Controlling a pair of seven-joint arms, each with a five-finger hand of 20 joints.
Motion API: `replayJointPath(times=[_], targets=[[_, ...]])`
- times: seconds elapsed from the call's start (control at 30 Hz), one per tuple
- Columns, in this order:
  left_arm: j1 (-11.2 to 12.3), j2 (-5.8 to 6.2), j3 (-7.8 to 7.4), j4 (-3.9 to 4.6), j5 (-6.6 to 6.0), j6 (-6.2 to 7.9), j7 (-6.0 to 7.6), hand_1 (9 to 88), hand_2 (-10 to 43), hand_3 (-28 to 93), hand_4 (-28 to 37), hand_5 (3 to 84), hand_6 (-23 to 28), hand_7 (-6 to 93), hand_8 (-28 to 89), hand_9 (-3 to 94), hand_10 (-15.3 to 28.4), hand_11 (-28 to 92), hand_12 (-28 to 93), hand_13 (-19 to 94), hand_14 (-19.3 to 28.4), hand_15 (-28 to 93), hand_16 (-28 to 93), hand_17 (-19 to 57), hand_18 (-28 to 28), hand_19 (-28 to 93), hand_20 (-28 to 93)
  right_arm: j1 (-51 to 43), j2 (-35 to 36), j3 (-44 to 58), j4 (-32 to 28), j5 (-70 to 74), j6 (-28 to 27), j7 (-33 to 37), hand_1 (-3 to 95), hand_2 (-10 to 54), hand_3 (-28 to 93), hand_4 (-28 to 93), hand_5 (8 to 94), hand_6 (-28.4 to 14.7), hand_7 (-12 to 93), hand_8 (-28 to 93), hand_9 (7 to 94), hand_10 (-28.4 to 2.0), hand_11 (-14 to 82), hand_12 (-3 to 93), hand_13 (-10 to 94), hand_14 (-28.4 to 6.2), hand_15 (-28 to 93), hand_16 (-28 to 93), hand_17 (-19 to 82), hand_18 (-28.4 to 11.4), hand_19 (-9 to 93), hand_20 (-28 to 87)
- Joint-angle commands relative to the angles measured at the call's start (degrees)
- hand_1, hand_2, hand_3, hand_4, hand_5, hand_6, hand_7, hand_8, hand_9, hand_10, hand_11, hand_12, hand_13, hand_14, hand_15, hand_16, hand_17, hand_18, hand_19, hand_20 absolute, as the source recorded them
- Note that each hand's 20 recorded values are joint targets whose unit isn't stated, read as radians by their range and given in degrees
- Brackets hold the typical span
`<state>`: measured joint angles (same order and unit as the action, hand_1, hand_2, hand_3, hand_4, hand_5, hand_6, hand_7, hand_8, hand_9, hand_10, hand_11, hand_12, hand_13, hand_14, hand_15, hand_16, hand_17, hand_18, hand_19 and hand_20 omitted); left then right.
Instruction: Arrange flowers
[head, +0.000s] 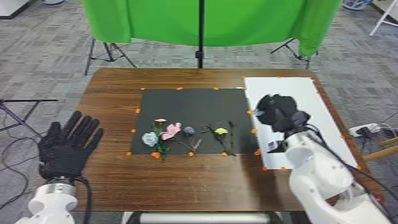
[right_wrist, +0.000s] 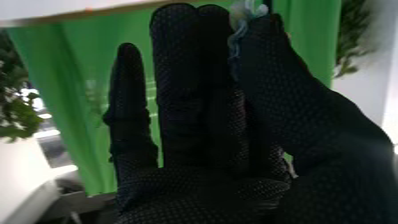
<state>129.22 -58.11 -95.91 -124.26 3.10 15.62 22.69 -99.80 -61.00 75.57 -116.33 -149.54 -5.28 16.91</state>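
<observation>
On mat (head: 191, 104): flowers (head: 171, 131). Right of it: right hand (head: 281, 114), fingers clamped on pale item (right_wrist: 240, 15). Left: left hand (head: 64, 154), fingers apart.

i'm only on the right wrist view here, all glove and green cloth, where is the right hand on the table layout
Observer: In the head view, the right hand is over the white sheet, on the right side of the table.
Operator: ok and what's there to arrange
Observer: A pink flower, a light blue flower and a yellow flower lie on the near part of the dark mat.
Operator: anything over on the left i should know about
Observer: The left hand is at the table's left edge, fingers straight, to the left of the mat.
</observation>
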Motion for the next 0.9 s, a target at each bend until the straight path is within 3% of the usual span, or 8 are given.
replayJointPath(times=[0.03, 0.13, 0.4, 0.63, 0.77, 0.83, 0.9], targets=[[-0.5, -0.38, 0.99, 0.25, 0.4, 1.87, -0.06, 26.4, 12.1, 76, -28.3, 44.2, 7.8, 12.1, -11, 40.8, 14.2, 18, 11, 34, 13.4, 26, -3, -4.0, 14.6, 35, 15, -0.4, -2.6, -3.9, 2.5, -0.5, 2.8, -0.9, 58.3, -9.5, 67, -28, 68.8, 1.5, 14, -3, 80.3, -9.9, 7.1, 31.0, 72, -4.6, 35, 40, 29, -17.3, 62, 31], [-1.0, 0.75, 1.11, 0.36, -0.85, 3.31, -0.14, 25.6, 13.0, 75, -28.3, 44.2, 7.7, 12.2, -11, 40.8, 14.2, 18, 11, 34, 13.5, 26, -3, -4.0, 14.5, 35, 15, -0.4, -2.6, -4.2, 2.3, 0.1, 1.3, -1.0, 58.0, -9.5, 67, -28, 65.2, 1.5, 14, -10, 76.8, -10.2, 9.4, 28.3, 70, -4.5, 35, 40, 28, -17.5, 63, 30], [-2.8, 2.26, 1.33, 0.8, -0.62, 2.93, 0.3, 25.6, 13.4, 75, -28.3, 44.5, 7.8, 12.5, -11, 41.1, 14.3, 19, 11, 34, 13.5, 27, -3, -4.1, 14.4, 35, 16, -0.7, -2.5, -2.9, 1.1, 1.8, -4.4, 0.3, 55.8, -9.5, 69, -28, 55.5, -0.5, 12, -12, 65.8, -12.2, 16.4, 16.1, 65, -5.9, 35, 36, 25, -18.1, 62, 27], [-1.8, 1.44, 1.0, 0.47, -1.12, 3.14, 0.59, 25.8, 13.5, 75, -28.3, 44.6, 7.8, 12.7, -11, 41.2, 14.4, 19, 11, 35, 13.5, 27, -4, -4.0, 14.4, 35, 16, -1.3, -2.0, -2.3, -0.6, 4.6, -6.4, 1.1, 51.8, -9.5, 72, -28, 53.2, -1.0, 12, -11, 62.5, -12.7, 14.9, 15.5, 63, -7.5, 38, 31, 24, -18.3, 63, 27], [-2.1, 1.15, 0.84, 0.57, -0.89, 2.84, 0.31, 25.7, 13.5, 75, -28.3, 44.8, 7.9, 12.7, -11, 41.2, 14.4, 19, 11, 35, 13.5, 27, -4, -4.0, 14.4, 35, 16, -2.0, -2.2, -0.4, -2.2, 7.4, -3.8, 1.6, 45.6, -9.5, 77, -28, 50.4, -1.9, 11, -11, 58.6, -13.0, 13.4, 15.2, 60, -9.4, 42, 22, 24, -18.5, 63, 26], [-2.5, 1.46, 0.66, 0.76, -1.03, 2.68, 0.5, 25.7, 13.5, 75, -28.3, 44.8, 7.9, 12.7, -11, 41.3, 14.5, 19, 11, 35, 13.5, 27, -4, -4.0, 14.3, 35, 16, -2.0, -2.5, 1.4, -2.5, 10.6, -1.2, 1.4, 39.8, -9.5, 78, -28, 47.4, -2.9, 9, -10, 55.2, -14.3, 11.5, 15.2, 56, -11.0, 39, 20, 23, -18.2, 62, 25], [-2.8, 1.88, 0.28, 1.03, -1.12, 2.24, 0.79, 25.7, 13.5, 75, -28.3, 44.7, 7.9, 12.6, -11, 41.1, 14.4, 19, 11, 34, 13.5, 27, -4, -4.0, 14.4, 35, 15, -1.8, -3.4, 5.6, -2.9, 20.7, -2.0, -0.5, 35.0, -7.7, 79, -28, 44.6, -3.5, 8, -9, 51.8, -15.1, 9.8, 15.0, 52, -12.3, 32, 18, 23, -17.3, 58, 22]])
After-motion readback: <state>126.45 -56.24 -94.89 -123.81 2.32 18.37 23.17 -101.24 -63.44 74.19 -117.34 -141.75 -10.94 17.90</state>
